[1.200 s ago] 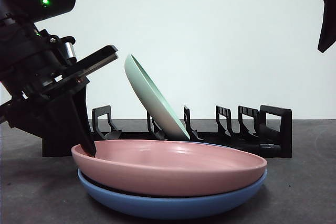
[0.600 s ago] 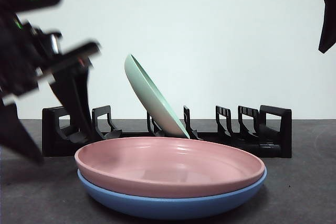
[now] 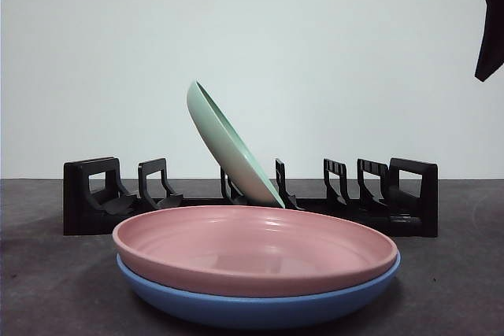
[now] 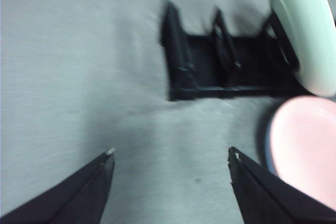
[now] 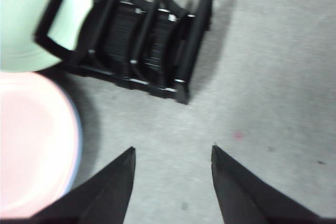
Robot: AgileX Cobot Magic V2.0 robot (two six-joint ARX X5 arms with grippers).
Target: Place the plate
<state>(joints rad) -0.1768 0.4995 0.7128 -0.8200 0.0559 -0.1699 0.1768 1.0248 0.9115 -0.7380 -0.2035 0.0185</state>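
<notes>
Front view. The black rack (image 3: 252, 198) stood across the table (image 3: 47, 273), well back from the camera. One green plate (image 3: 228, 147) sat in a slot near the rack's middle, tilted, its upper rim leaning toward the rack's left end. In front of the rack a pink plate (image 3: 256, 248) lay flat, nested in a blue plate (image 3: 260, 304); neither touched the rack. The other slots showed no plates. A black gripper tip (image 3: 490, 25) hung high above the rack's right end, clear of everything. No arm was over the plates.

Left wrist view. The picture was blurred. The left gripper (image 4: 170, 156) hovered over bare table off one end of the rack (image 4: 220, 64), jaws spread wide with nothing between them. The green plate (image 4: 304, 30) sat in the rack, and the pink plate (image 4: 307, 145) lay beside the rack, apart from the jaws.

Right wrist view. The right gripper (image 5: 173, 153) was over the table off the rack's (image 5: 136, 45) other end, jaws parted and holding nothing. The green plate (image 5: 26, 24) and the pink plate (image 5: 31, 140) showed at the left of the picture.

Assessment. One plate appeared racked. The pink plate had, in my judgement, just been set down on the blue plate by the left gripper. Neither gripper was engaged with a plate.
</notes>
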